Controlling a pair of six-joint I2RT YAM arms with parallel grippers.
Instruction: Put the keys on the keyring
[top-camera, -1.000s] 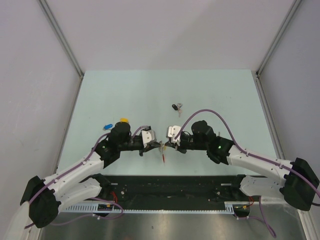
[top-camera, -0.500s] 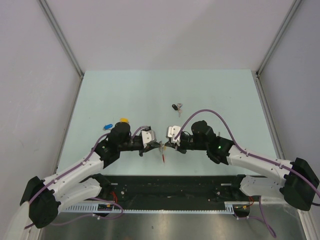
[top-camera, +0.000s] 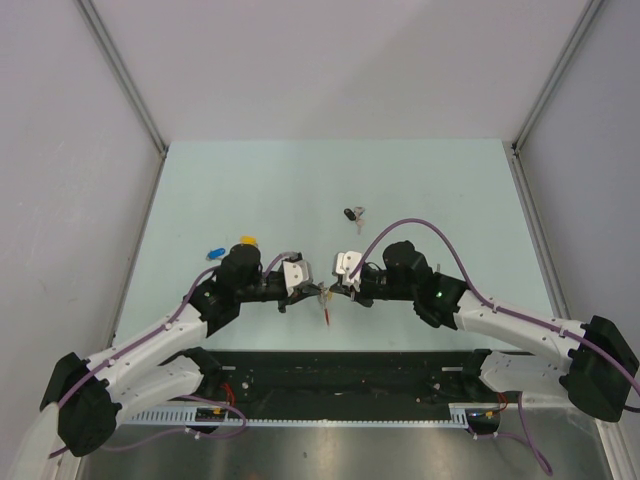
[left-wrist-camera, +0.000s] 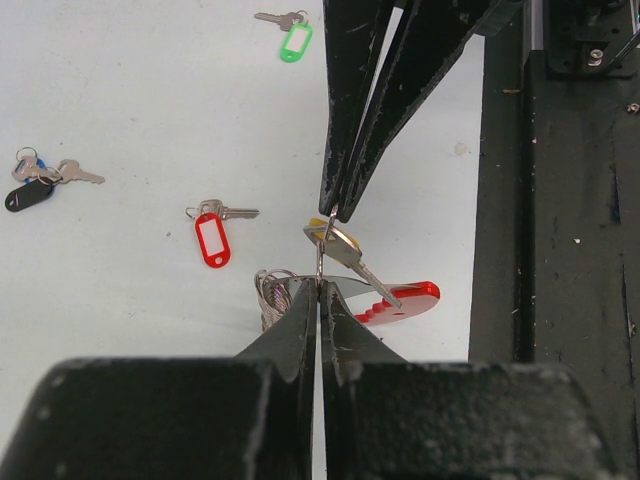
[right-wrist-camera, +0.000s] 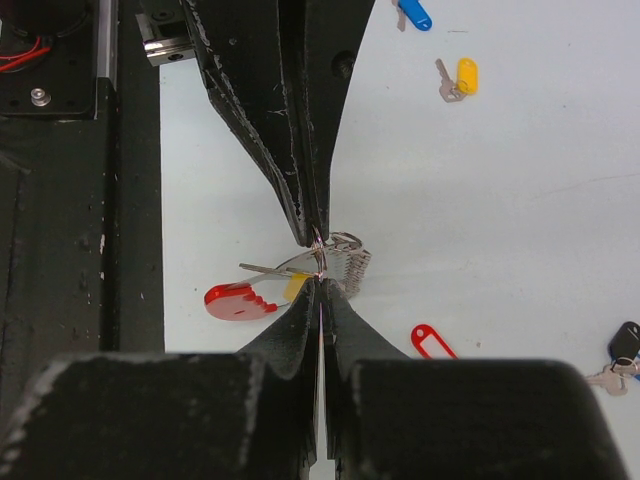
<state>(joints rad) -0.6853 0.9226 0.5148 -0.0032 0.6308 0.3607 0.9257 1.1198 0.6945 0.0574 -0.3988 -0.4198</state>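
Both grippers are almost tip to tip over the near table edge. My left gripper (left-wrist-camera: 320, 282) and my right gripper (right-wrist-camera: 320, 279) are shut on opposite sides of a thin wire ring (left-wrist-camera: 321, 252). A silver key with a yellow tag (left-wrist-camera: 345, 250) hangs on that ring. The keyring sits right behind the tips: its red band (left-wrist-camera: 405, 297) and grey scalloped chain (left-wrist-camera: 270, 297), which also show in the right wrist view (right-wrist-camera: 236, 301). I cannot tell whether the wire ring is threaded on it. From above, the left gripper (top-camera: 319, 291) and right gripper (top-camera: 336, 287) almost touch.
Loose keys lie on the table: a red-tagged one (left-wrist-camera: 211, 238), a green-tagged one (left-wrist-camera: 295, 40), black- and blue-tagged ones (left-wrist-camera: 28, 190), another yellow-tagged one (right-wrist-camera: 460, 77). A black rail (left-wrist-camera: 560, 200) runs along the near table edge beside the grippers.
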